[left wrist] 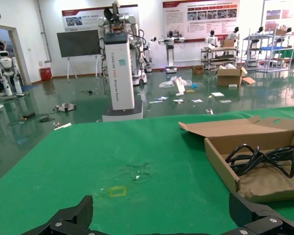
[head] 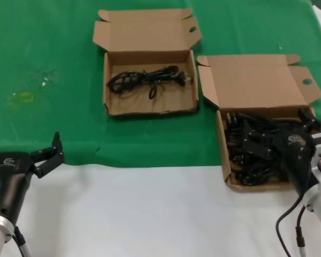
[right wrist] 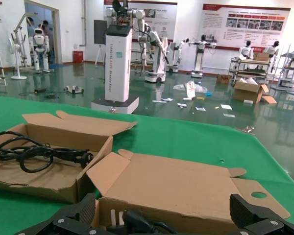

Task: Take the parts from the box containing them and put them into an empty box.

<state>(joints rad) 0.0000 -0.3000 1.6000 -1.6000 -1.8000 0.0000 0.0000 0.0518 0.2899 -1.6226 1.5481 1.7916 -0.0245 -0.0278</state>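
Observation:
The squarish carton with the tall lid (head: 257, 80) stands at the right and holds a heap of black power cords (head: 251, 155). My right gripper (head: 278, 131) hangs open just above that heap, holding nothing. In the right wrist view the gripper (right wrist: 164, 208) frames the lid (right wrist: 186, 181) and a black plug (right wrist: 137, 223). The wide shallow carton with the short lid (head: 109, 85) stands at the back centre with one coiled black cord (head: 144, 80) in it. My left gripper (head: 23, 142) is open and empty at the near left.
A green cloth (head: 43, 53) covers the far half of the table, with white table surface (head: 150, 214) in front. A small yellow mark (head: 25, 97) lies on the cloth at the left. The left wrist view shows the wide carton (left wrist: 220, 161) and its cord (left wrist: 264, 156).

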